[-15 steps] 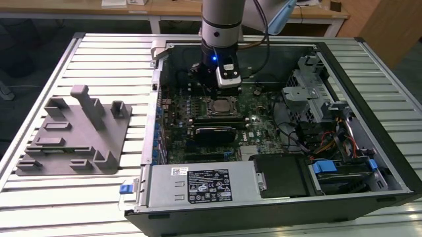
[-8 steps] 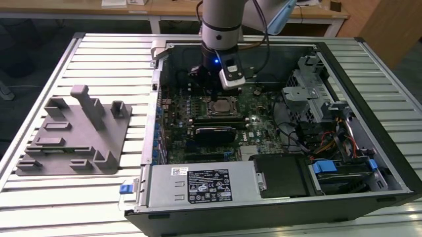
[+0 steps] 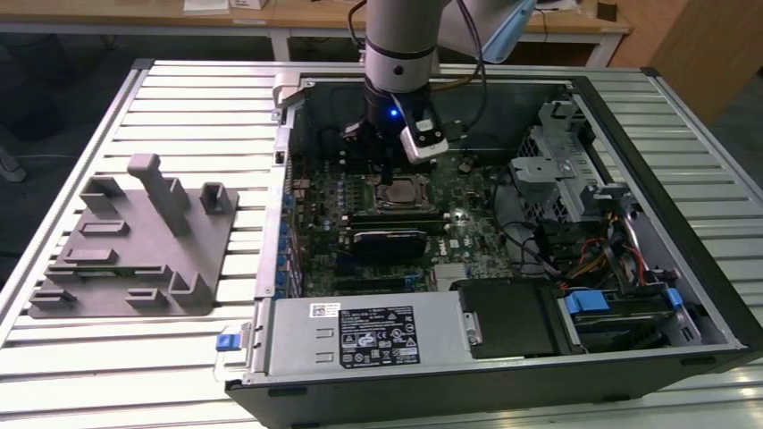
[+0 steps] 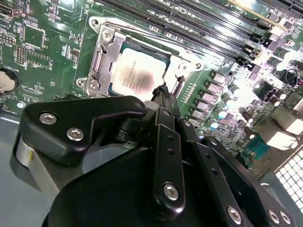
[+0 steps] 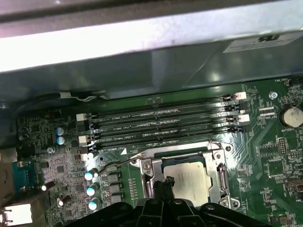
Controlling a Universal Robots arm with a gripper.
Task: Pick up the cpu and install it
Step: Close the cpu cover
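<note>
Open from above over the cpu (image 4: 135,75), hemmed by the socket's metal frame (image 4: 102,52). Crowded by memory slots (image 5: 161,123) on one side, capacitors (image 5: 90,177) on another, case wall (image 5: 142,71) beyond the slots.

Print shows in several places, but little of it can be read. In the exterior view a black label (image 3: 379,332) with white lines of small type and marks lies on the silver power supply (image 3: 298,349). A small white sticker (image 3: 323,310) sits just beside the label's corner. In both wrist views the cpu (image 4: 135,78), lying in its socket, carries faint grey lines of engraving on its metal top. In the first wrist view, tiny white lettering runs along the memory slots (image 5: 161,124) on the green motherboard (image 5: 265,161). A pale sticker (image 5: 262,42) with dark print sits on the grey case wall beyond the slots.
</note>
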